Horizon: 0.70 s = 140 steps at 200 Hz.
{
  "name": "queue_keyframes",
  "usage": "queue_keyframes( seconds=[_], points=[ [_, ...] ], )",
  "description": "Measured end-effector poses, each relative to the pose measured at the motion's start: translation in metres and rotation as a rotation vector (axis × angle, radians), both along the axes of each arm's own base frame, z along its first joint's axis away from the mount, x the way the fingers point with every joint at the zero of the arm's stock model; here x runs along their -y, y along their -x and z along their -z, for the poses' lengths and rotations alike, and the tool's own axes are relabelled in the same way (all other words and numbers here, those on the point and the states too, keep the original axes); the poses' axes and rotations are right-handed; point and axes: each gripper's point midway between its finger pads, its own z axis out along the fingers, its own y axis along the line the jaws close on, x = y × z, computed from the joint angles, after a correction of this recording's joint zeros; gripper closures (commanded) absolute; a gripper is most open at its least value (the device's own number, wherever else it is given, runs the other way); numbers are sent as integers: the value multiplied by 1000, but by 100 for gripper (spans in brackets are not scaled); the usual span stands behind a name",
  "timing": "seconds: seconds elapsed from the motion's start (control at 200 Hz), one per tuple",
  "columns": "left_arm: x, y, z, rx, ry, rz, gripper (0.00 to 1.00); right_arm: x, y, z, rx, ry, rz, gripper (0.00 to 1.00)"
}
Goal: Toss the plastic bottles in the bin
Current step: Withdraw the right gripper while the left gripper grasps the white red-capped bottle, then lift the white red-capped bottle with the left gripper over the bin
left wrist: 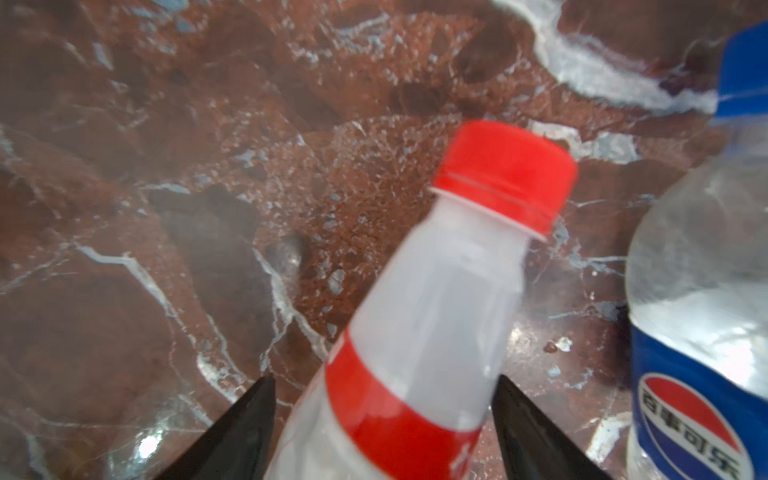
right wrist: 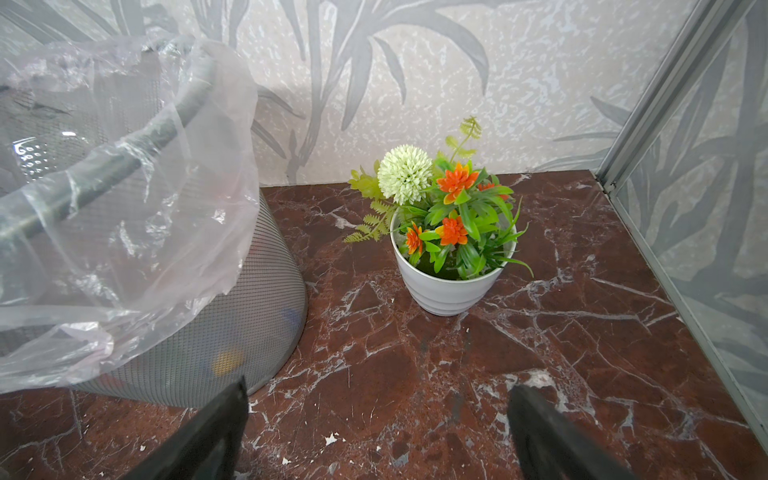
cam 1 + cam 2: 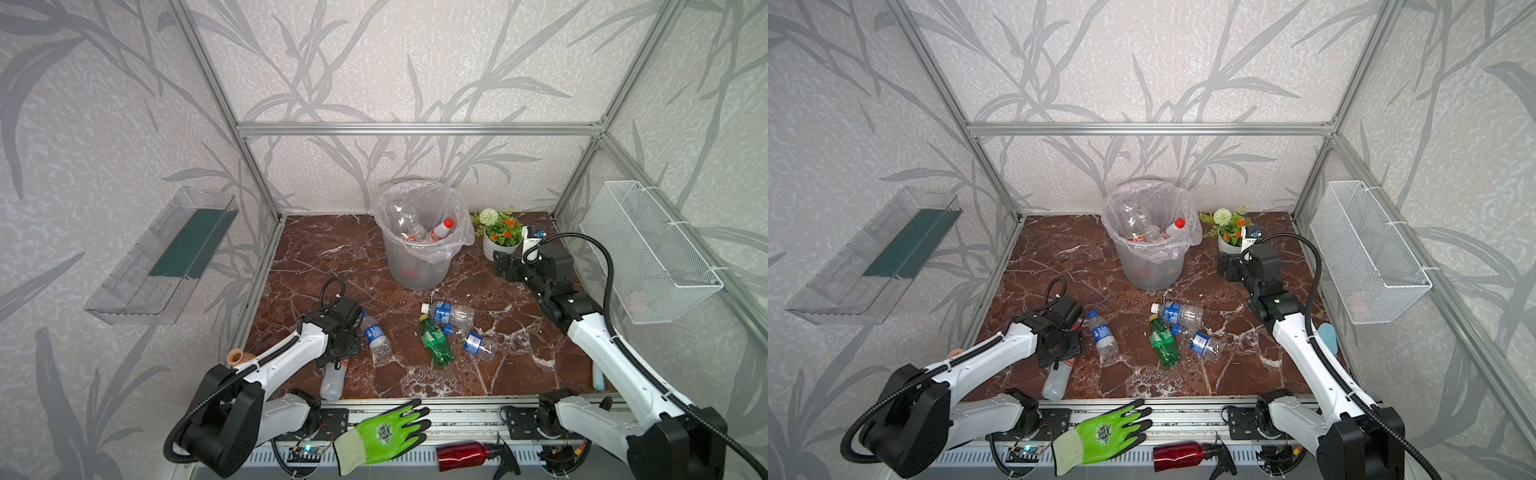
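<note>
Left end effector (image 1: 386, 378) straddles frosted red-capped bottle (image 1: 436, 291), grip unclear; right end effector (image 2: 380, 384) apart

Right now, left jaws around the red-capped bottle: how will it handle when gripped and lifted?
Probably light: the red-capped bottle looks empty, no liquid visible. Round and lying on smooth marble, it may roll toward the Pepsi bottle beside it. Its translucent walls look thin and may dent when squeezed.

Clear counter (image 3: 316, 253) is seen left of the bin (image 3: 419, 270), and at front centre too. The middle is blocked by three bottles (image 3: 453, 313) lying together. Only a narrow gap is left between bin and pot (image 3: 491, 249); front left is crowded by two more bottles (image 3: 376, 334).
</note>
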Motion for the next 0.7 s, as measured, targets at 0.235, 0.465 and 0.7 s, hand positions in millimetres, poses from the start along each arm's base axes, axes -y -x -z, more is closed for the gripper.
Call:
queue_keyframes(
  seconds=[0.235,0.465,0.7],
  points=[
    [1,0,3,5,5,-1,39,3,2,0,2,-16,13,3],
    [1,-4,-3,38,11,-13,50,6,3,3,-6,-24,24,3],
    [-9,-31,-58,278,3,-71,52,10,11,22,-39,-34,39,3]
  ],
)
